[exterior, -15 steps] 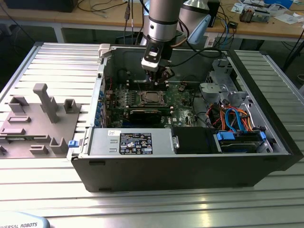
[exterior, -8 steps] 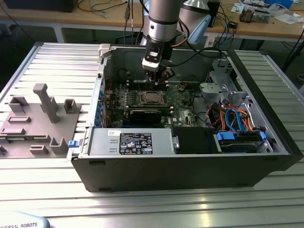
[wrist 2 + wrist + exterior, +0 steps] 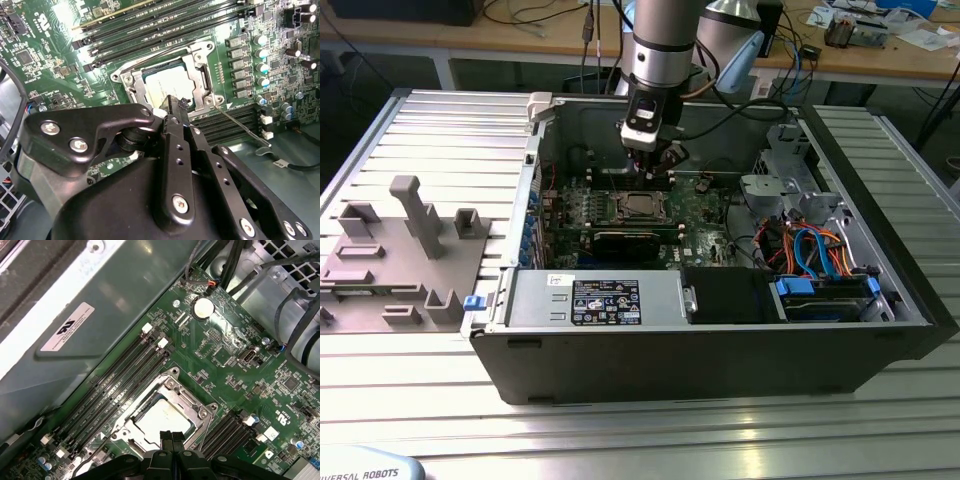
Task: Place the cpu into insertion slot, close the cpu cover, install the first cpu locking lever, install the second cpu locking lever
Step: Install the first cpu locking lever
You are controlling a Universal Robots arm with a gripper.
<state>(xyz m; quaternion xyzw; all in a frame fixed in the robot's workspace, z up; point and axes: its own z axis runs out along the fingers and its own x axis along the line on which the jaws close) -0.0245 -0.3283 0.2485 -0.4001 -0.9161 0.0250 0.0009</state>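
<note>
The open computer case (image 3: 720,350) is holding a green board (image 3: 705,195), with the cpu (image 3: 167,85) lying in its insertion slot (image 3: 206,80) under the cpu cover (image 3: 197,54). The gripper (image 3: 177,106) is hovering just above, fingers closed on nothing. A white wall sticker (image 3: 67,327) is showing unreadably small print.

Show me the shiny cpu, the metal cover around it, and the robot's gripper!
cpu (image 3: 162,420), first wrist view, middle of its silver top.
cpu cover (image 3: 160,62), second wrist view, on one bar of the metal frame.
gripper (image 3: 171,436), first wrist view, between its black fingertips.
</note>
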